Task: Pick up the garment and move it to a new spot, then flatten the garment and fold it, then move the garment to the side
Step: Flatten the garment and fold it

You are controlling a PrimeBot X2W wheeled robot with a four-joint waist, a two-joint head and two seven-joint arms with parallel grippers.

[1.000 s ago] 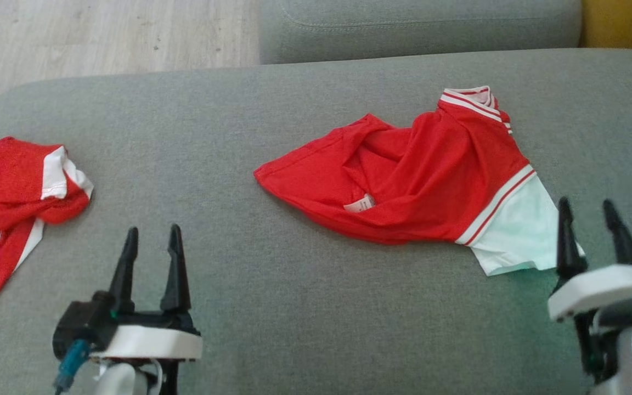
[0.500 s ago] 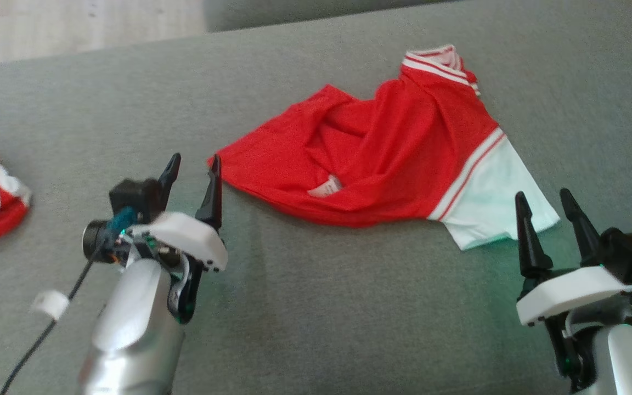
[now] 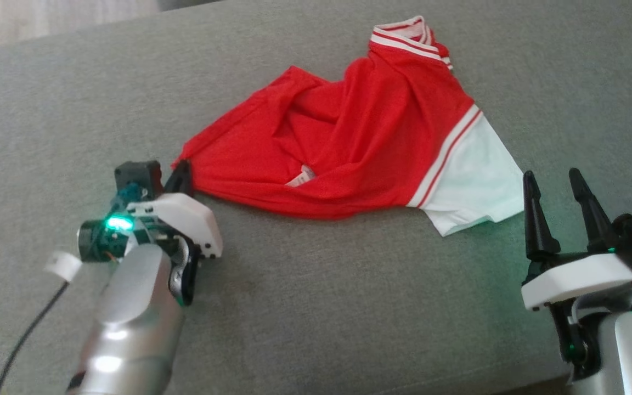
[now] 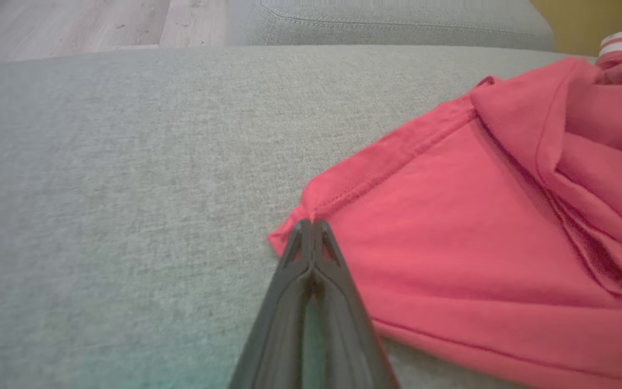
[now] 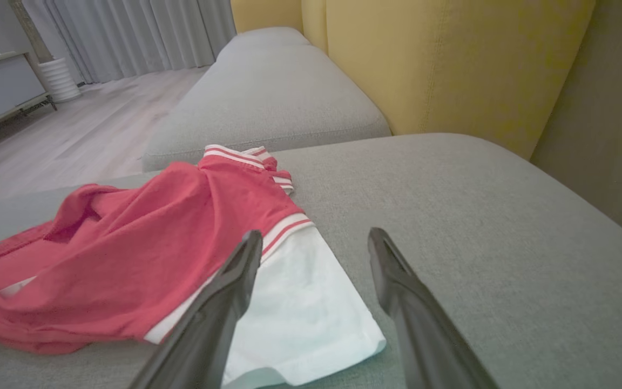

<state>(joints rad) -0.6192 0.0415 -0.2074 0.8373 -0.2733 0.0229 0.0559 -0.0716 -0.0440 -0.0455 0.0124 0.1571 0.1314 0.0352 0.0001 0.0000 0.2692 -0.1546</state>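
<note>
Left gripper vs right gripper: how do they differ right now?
The left gripper is shut, pinching the red corner of the garment; the right gripper is open and holds nothing. The left gripper sits at the garment's red end; the right gripper is by its white end. Both have dark fingers and are low over the grey cushion.

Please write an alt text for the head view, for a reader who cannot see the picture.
The left gripper is shut on the left corner of a crumpled red garment, which lies on a grey sofa cushion. The right gripper stands open at the lower right, near the white part of the garment.
</note>
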